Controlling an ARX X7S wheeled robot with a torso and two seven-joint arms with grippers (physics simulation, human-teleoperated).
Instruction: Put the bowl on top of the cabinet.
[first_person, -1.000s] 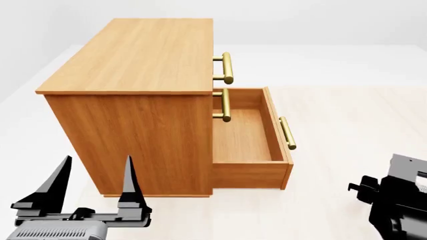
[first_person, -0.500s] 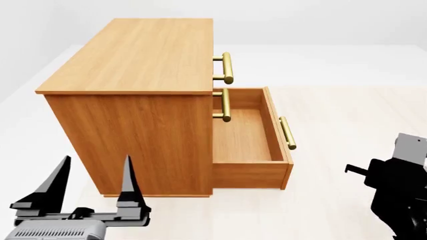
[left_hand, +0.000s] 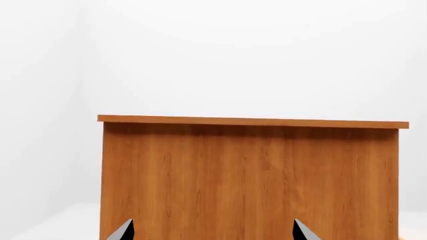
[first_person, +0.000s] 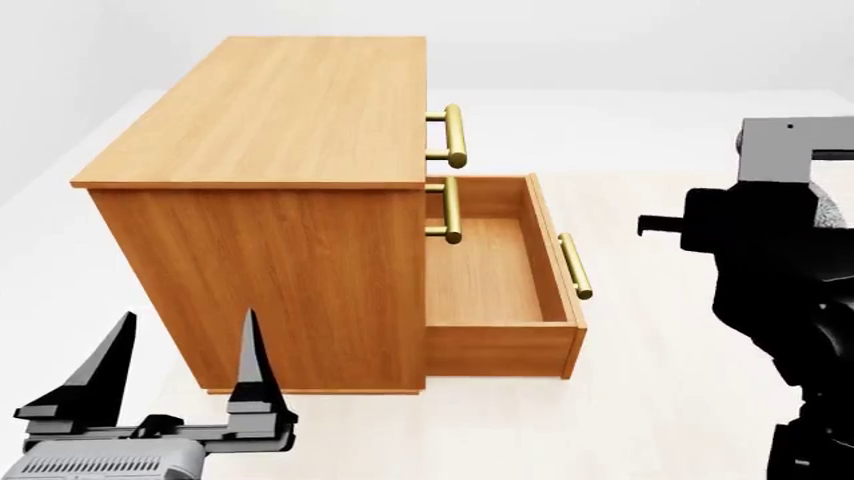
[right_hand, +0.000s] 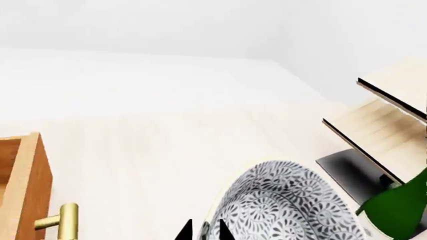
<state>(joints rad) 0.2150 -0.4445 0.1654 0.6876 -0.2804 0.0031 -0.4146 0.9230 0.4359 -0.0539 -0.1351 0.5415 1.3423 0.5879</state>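
We saw the cabinet (first_person: 287, 190) standing at about eleven o'clock from us in the head view, its flat top bare and its lowest drawer (first_person: 501, 290) pulled out toward three o'clock, brass handles (first_person: 454, 135) along that side. Our left gripper (first_person: 180, 375) hovered at seven o'clock, its two black fingers (first_person: 254, 365) spread wide and released, holding nothing, facing the cabinet's plain side panel.

Our right arm (first_person: 781, 270) rose at three o'clock, well apart from the cabinet. In the right wrist view the bowl (right_hand: 287, 207), white with a dense dark leaf pattern, sat right at our right gripper (right_hand: 203, 231), whose finger tips stood close together at its rim, apparently grasping it. Beside the bowl we saw a pale-wood rack (right_hand: 383, 125) with black edging and a green object (right_hand: 400, 202).
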